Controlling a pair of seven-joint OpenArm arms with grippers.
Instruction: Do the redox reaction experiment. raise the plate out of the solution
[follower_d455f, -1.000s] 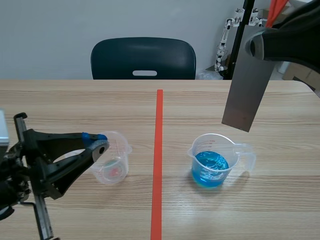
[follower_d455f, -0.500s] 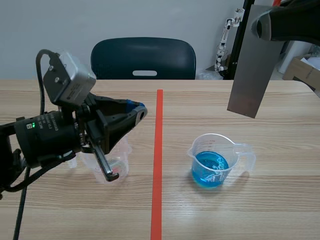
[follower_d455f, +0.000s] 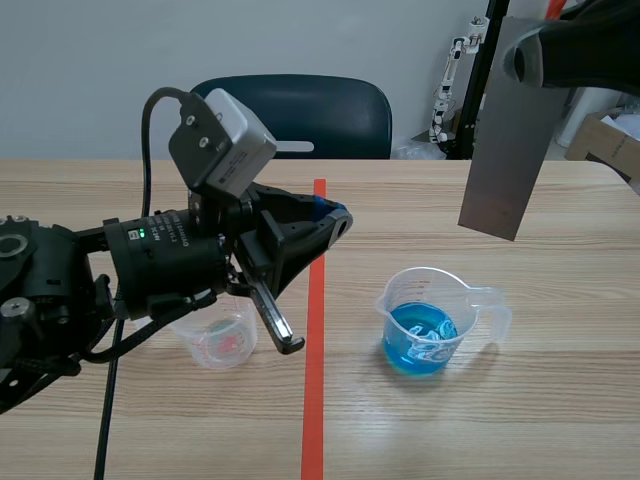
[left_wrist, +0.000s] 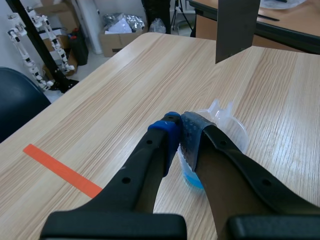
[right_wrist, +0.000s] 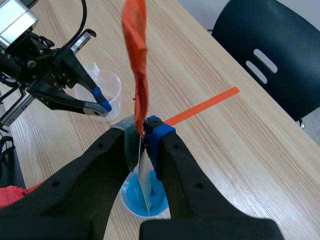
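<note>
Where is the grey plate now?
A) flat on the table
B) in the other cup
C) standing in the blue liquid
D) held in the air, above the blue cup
D: the right fingers hold the plate clear above the cup of blue liquid, with its lower edge out of the liquid.

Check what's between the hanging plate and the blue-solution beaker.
Nothing. The scene view shows only bare air between the metal plate and the beaker of blue solution.

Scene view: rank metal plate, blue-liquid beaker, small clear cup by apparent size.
1. metal plate, though it is raised and possibly nearer the camera.
2. blue-liquid beaker.
3. small clear cup, partly hidden by the left arm, so less sure.
</note>
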